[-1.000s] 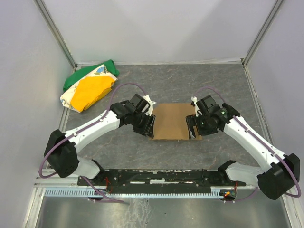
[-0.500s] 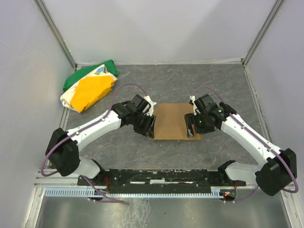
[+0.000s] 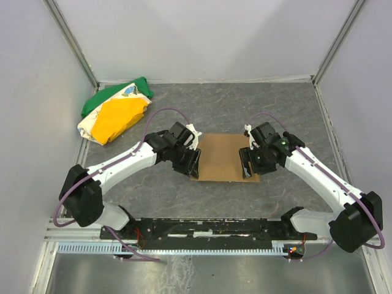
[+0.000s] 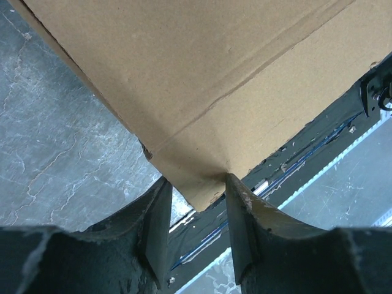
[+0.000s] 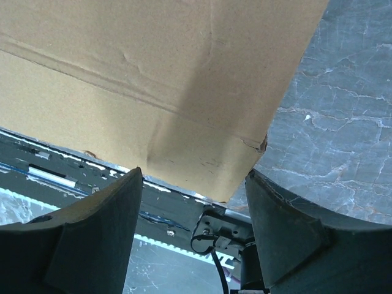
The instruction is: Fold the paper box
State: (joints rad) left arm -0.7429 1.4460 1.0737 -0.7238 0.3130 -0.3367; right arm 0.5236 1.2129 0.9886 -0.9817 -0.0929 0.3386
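The paper box [image 3: 219,156] is a brown cardboard sheet with creases, lying in the middle of the grey table. My left gripper [image 3: 193,163] is at its left edge and my right gripper [image 3: 247,163] at its right edge. In the left wrist view a near corner of the paper box [image 4: 202,92] hangs between the tips of the left gripper [image 4: 196,180], with a clear gap between the jaws. In the right wrist view another corner of the box [image 5: 153,79] sits between the tips of the right gripper [image 5: 193,173], whose jaws stand wide apart.
A green, yellow and white cloth bundle [image 3: 116,111] lies at the back left. Grey walls close in the table on three sides. The black base rail [image 3: 202,228] runs along the near edge.
The right gripper has shifted a little left onto the box's right edge and its jaws have narrowed slightly. The left arm has hardly moved.
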